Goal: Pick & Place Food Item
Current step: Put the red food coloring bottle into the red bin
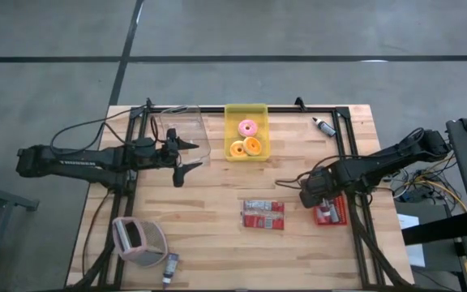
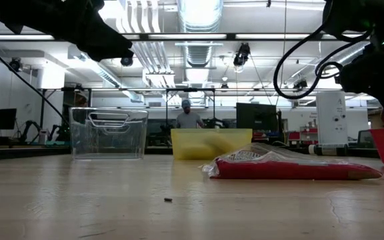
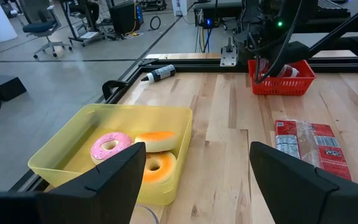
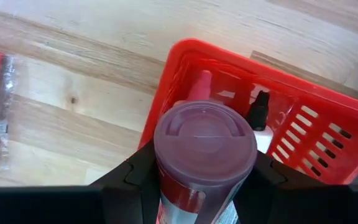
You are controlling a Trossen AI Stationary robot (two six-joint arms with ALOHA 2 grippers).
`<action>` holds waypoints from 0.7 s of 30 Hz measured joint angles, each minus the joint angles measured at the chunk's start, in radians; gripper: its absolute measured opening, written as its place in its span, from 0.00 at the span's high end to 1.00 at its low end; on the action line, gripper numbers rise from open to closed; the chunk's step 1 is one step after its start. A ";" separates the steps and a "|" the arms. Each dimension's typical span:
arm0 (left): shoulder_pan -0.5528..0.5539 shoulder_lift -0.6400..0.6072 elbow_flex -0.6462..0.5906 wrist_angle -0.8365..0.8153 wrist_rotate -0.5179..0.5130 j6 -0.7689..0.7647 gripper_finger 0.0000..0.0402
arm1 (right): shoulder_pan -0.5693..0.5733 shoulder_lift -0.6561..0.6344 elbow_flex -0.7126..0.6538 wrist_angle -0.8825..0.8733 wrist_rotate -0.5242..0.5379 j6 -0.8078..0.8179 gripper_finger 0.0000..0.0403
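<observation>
From above, the left end effector (image 1: 186,157) hangs with its fingers spread wide and empty, just beside the clear bin (image 1: 186,130) at the far left of the tabletop (image 1: 217,235). It looks parked there, out of the way. The right end effector (image 1: 321,195) sits over the red basket (image 1: 332,214) at the right side, probably because the item is meant to go into that basket or come out of it. A yellow tray (image 1: 246,133) with doughnuts (image 1: 247,138) stands at the far middle, and a red packet (image 1: 263,214) lies flat near the centre.

From tabletop level, the packet (image 2: 292,165) lies low and crinkled in front of the yellow tray (image 2: 210,143), with the clear bin (image 2: 109,133) to its left.

The left wrist camera looks past its two released fingers (image 3: 117,180) at the tray (image 3: 61,149), one pink doughnut and two orange ones inside, and the basket (image 3: 284,81) well beyond.

The right wrist camera shows the right end effector (image 4: 205,180) clenched on a bottle (image 4: 205,149), upright, with a round purplish translucent lid and a red label below. It is held directly above the near rim of the basket (image 4: 303,124), where a small dark-capped bottle (image 4: 259,111) already lies.
</observation>
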 joint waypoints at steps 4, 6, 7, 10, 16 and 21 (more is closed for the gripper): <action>0.000 0.000 0.000 0.000 0.000 0.000 0.27 | 0.000 0.000 0.000 -0.013 0.001 0.004 0.64; 0.000 0.000 0.000 0.000 0.000 0.000 0.27 | 0.000 0.000 0.000 -0.019 0.002 0.027 0.63; 0.000 0.000 0.000 0.000 0.000 0.000 0.27 | 0.000 0.000 0.000 -0.023 0.002 0.041 0.62; 0.000 0.000 0.000 0.000 0.000 0.000 0.27 | 0.000 0.000 0.000 -0.037 0.001 0.083 0.56; 0.000 0.000 0.000 0.000 0.000 0.000 0.27 | 0.000 0.000 0.000 -0.059 0.001 0.128 0.41; 0.000 0.000 0.000 0.000 0.000 0.000 0.27 | 0.000 0.000 0.000 -0.051 0.002 0.124 0.32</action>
